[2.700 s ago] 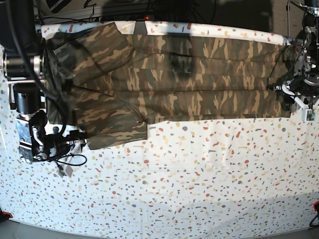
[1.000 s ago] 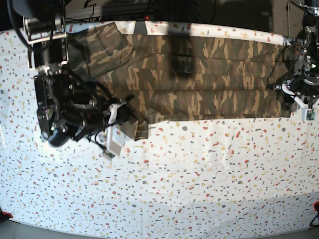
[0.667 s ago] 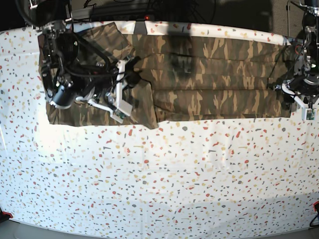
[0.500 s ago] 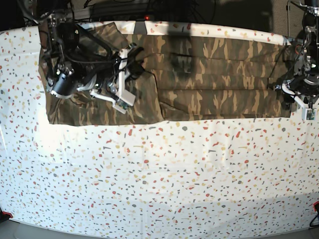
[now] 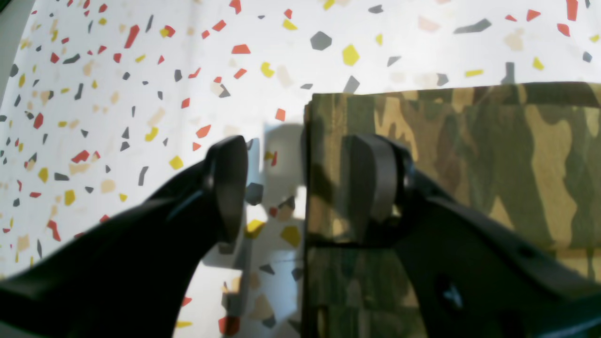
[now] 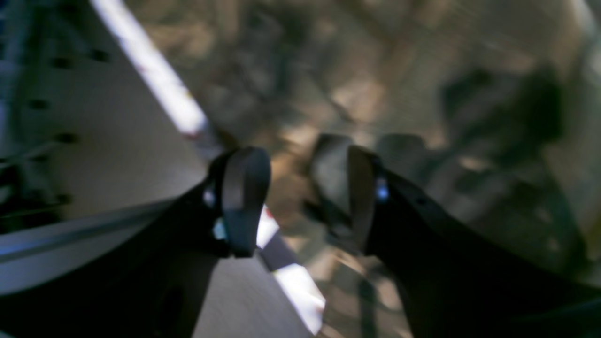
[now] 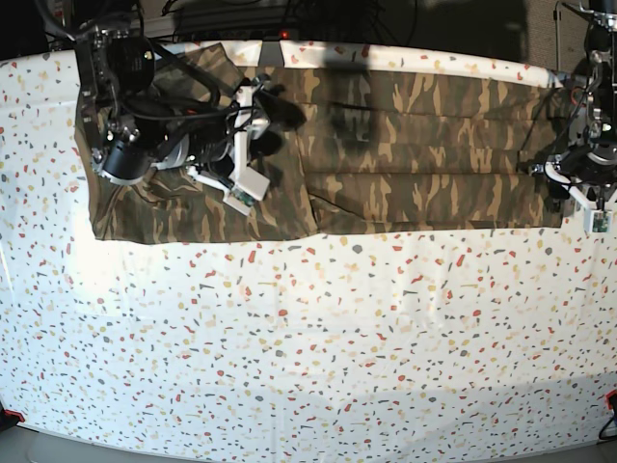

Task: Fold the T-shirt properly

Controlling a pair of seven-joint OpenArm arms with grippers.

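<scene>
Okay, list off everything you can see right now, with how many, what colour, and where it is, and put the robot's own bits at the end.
T-shirt: one, camouflage in olive, brown and tan, lying flat in a long band along the far edge of the table.
Table cover: one, white with red, yellow and grey flecks, over the whole table.
Cables: several, dark, behind the far edge of the table.
Right gripper: one, black, jaws apart over the shirt, on the base view's left.
Left gripper: one, black, jaws apart astride the shirt's end edge, on the base view's right; nothing held.
</scene>
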